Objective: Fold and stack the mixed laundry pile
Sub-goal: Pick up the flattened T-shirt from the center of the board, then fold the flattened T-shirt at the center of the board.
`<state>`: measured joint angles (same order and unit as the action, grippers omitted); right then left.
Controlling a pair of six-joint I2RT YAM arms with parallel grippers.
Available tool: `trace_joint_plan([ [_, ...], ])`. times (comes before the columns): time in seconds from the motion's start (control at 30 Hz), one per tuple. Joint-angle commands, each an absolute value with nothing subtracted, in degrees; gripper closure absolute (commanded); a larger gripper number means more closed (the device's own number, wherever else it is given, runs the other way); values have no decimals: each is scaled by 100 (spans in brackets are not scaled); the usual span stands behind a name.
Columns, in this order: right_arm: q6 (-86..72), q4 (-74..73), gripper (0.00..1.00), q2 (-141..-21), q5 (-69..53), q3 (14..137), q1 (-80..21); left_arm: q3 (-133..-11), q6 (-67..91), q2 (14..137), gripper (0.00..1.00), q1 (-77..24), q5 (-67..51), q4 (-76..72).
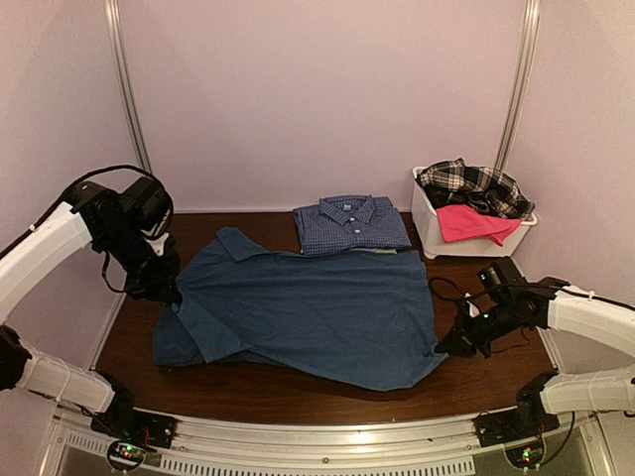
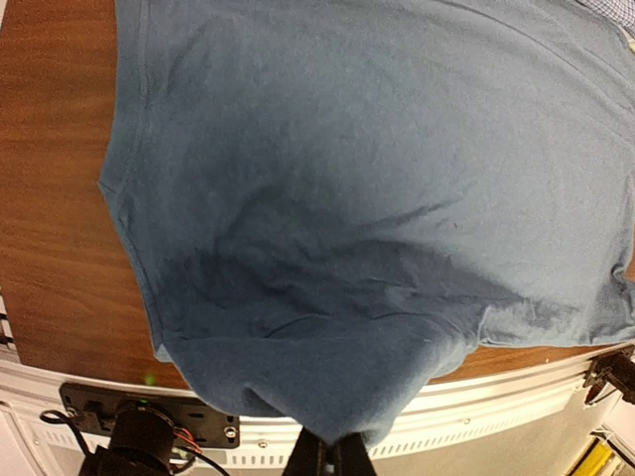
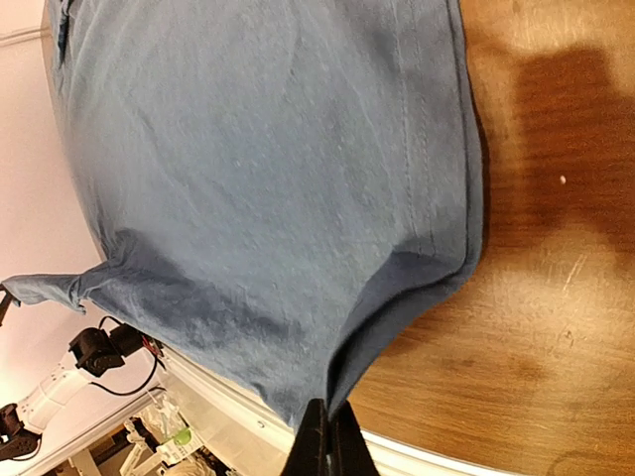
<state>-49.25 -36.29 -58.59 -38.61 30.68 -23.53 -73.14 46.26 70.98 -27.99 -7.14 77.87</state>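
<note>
Nearest the cam in top view: metal rail [image 1: 317,448] along the desk's [image 1: 129,342] front edge, w/ both arm bases bolted near its ends.

L arm [image 1: 45,248] reaches in from the left, wrist bent down. L jaws are pressed together on the tee's [image 1: 317,307] left edge, by a sleeve. L wrist view: jaws at bottom centre, tight on a bunched fold of tee [image 2: 377,198]. Cloth rises from desk [image 2: 50,218] up to the pinch, so that bit is off the wood.

Tee is dk blue, spread wide across desk centre, wrinkled, not flat. One sleeve sticks out at back left, the other lies front left below the L jaws. Its near side runs close to the desk's front edge. Its far side touches the front of the check shirt [image 1: 352,223], which is folded neat, collar up, at back centre. A corner of that shirt shows top right in L wrist view [image 2: 623,12].

Further right, at back right corner: white bin [image 1: 429,233], just beside the check shirt. In it a b&w plaid shirt [image 1: 476,183] is heaped on top. A pink piece [image 1: 476,223] sits in front of it, draped over the rim.

R arm [image 1: 590,317] comes in low from the right. R jaws pinch the tee's right front corner. R wrist view: jaws closed on the hem corner at bottom centre, tee [image 3: 268,169] stretching away from them, bare desk [image 3: 556,248] to the right.
</note>
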Motion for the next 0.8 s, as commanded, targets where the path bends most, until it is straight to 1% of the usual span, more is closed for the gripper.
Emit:
trace_joint_plan([
  [0.0, -4793, -3568, 100, -6159, -3874, 3526, -2075, -7892, 3669, 7642, 100, -2428, -475, 7804],
  [0.17, -4776, -3483, 100, -6683, -3927, 3935, -1823, -8511, 2967, 8350, 100, -2243, -314, 7626],
  [0.3, -4825, -3333, 100, -7127, -4043, 4078, -1630, -8896, 2910, 8858, 100, -2241, -341, 7364],
  [0.4, -4993, -3134, 100, -7346, -4148, 4068, -1460, -9260, 2869, 9324, 100, -2233, 42, 7316],
  [0.5, -5234, -2779, 100, -7510, -4262, 4001, -1329, -9621, 2789, 9868, 100, -2232, 118, 7230],
  [0.67, -5261, -2377, 100, -8029, -4335, 4162, -1250, -9857, 2718, 10393, 100, -2224, 132, 7056],
  [0.77, -5119, -2393, 100, -8396, -4320, 4376, -1227, -9848, 2698, 10547, 100, -2162, 130, 6916],
])
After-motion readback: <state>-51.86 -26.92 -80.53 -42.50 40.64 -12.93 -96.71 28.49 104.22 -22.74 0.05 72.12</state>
